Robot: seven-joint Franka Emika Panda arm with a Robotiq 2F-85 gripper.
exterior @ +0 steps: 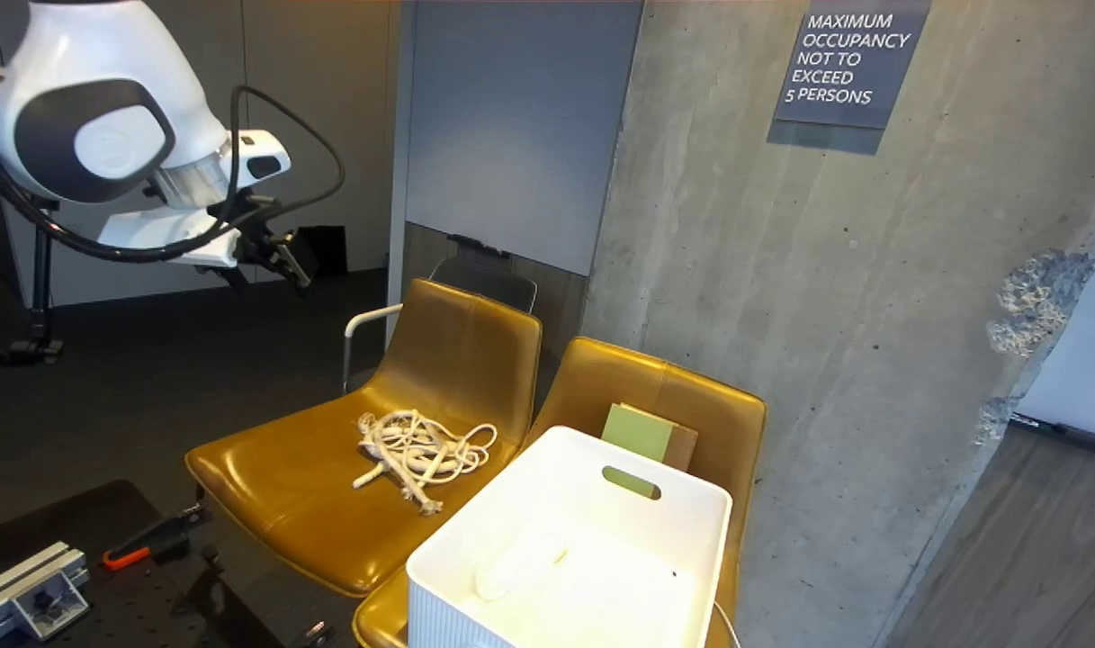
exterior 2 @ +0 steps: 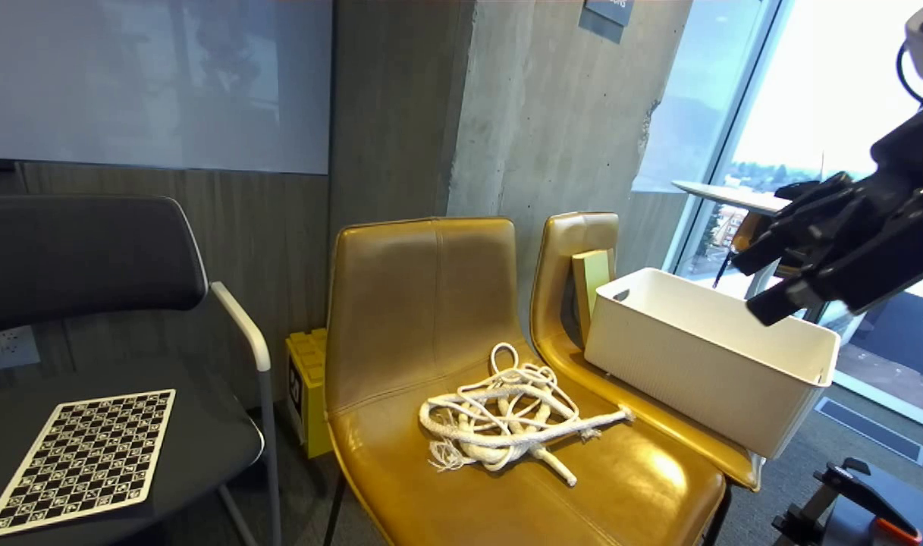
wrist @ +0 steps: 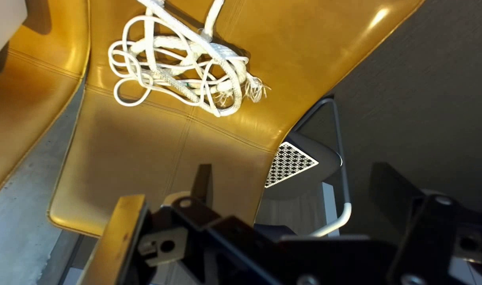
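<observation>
My gripper stands open, its two dark fingers wide apart with nothing between them. It hangs in the air, touching nothing. A tangled heap of white rope lies on the seat of a tan leather chair, thick braided lengths mixed with thinner cord. In an exterior view the gripper is up behind and left of that chair, well above the rope. Another exterior view shows the gripper at the right, blurred, in front of a white bin in the picture.
The ribbed white bin sits on a second tan chair, with a green and brown book-like block behind it. A black chair bears a checkered board. An orange-handled tool and metal profile lie on a dark table.
</observation>
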